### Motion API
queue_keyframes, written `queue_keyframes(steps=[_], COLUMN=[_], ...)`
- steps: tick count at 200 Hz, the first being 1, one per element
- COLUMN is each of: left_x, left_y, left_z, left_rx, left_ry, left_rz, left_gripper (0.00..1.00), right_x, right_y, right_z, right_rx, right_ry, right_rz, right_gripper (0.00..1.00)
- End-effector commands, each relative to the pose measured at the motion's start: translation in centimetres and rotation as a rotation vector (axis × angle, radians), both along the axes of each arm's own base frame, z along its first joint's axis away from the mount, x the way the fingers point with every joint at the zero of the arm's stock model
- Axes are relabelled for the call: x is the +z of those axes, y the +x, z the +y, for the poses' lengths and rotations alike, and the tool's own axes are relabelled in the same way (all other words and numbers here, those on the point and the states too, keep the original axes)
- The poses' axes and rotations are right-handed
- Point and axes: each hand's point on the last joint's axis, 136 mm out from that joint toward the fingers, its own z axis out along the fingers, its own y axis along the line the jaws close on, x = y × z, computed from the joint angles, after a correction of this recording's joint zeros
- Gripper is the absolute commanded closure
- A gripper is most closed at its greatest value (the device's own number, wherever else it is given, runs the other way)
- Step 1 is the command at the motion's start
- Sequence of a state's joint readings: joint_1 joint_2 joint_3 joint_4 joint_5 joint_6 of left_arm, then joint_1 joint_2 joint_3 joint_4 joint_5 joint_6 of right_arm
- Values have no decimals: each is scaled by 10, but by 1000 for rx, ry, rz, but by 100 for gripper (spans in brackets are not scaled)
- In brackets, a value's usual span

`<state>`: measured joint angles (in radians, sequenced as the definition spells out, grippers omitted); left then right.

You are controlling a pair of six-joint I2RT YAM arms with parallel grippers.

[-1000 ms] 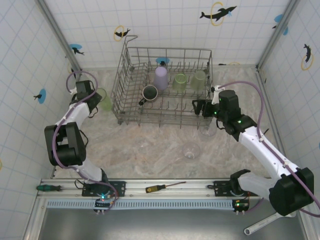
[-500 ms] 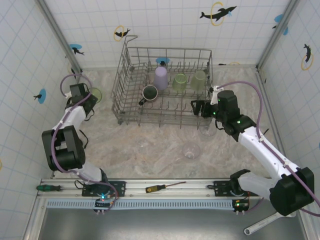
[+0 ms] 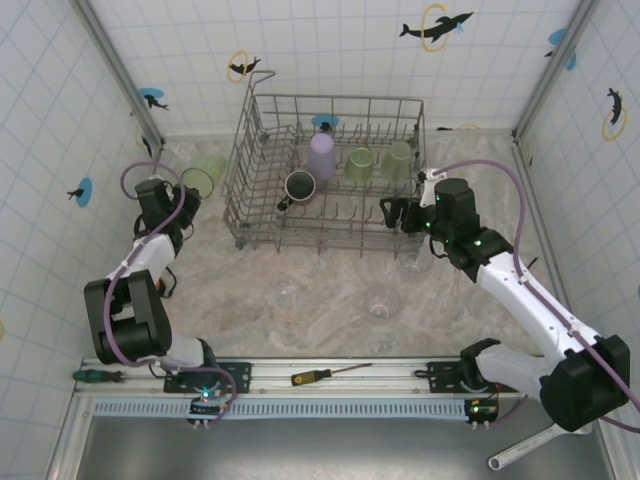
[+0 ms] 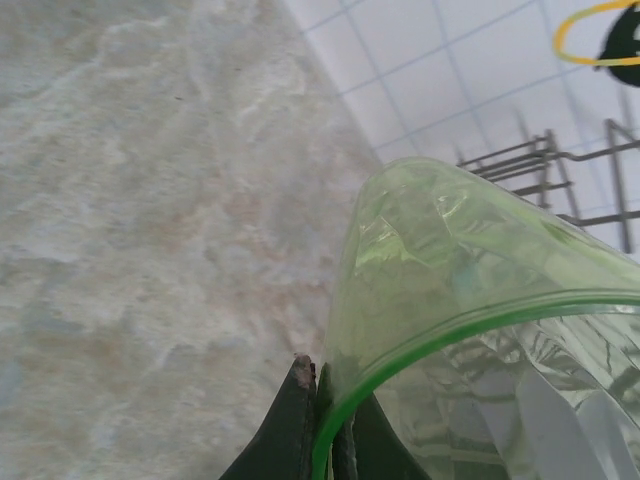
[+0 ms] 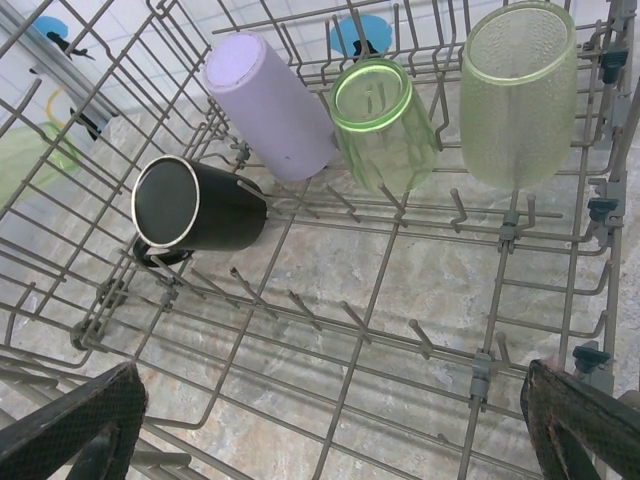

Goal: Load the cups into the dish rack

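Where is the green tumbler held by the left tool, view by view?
Top external: green tumbler at far left, between the left tool and the dish rack.
Left wrist: lower right, close up, rim pinched.
Right wrist: faint at left edge, beyond the rack wires.
Shared landmark: the dish rack.

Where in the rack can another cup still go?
The far side of the dish rack is crowded: lavender cup, two green tumblers and, at left, the black mug. The near rows of tines, from the mug across to the right wall, stand bare.
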<state>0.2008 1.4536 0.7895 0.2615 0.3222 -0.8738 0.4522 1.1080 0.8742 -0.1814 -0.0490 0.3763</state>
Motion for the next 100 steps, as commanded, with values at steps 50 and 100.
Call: queue_keyframes(steps=[50,100], left_x=[71,100], left_y=[0,-4], left_z=[-2,-11], left_rx=[-15,-62], left_ry=[-41,-53], left_rz=[-271,-369], left_gripper=[100,100], right_x=[20,21], right_y=[3,3], right_z=[7,15], right_rx=[12,31], right_ry=[19,28], right_rz=[-35,-34], right_gripper=[0,0])
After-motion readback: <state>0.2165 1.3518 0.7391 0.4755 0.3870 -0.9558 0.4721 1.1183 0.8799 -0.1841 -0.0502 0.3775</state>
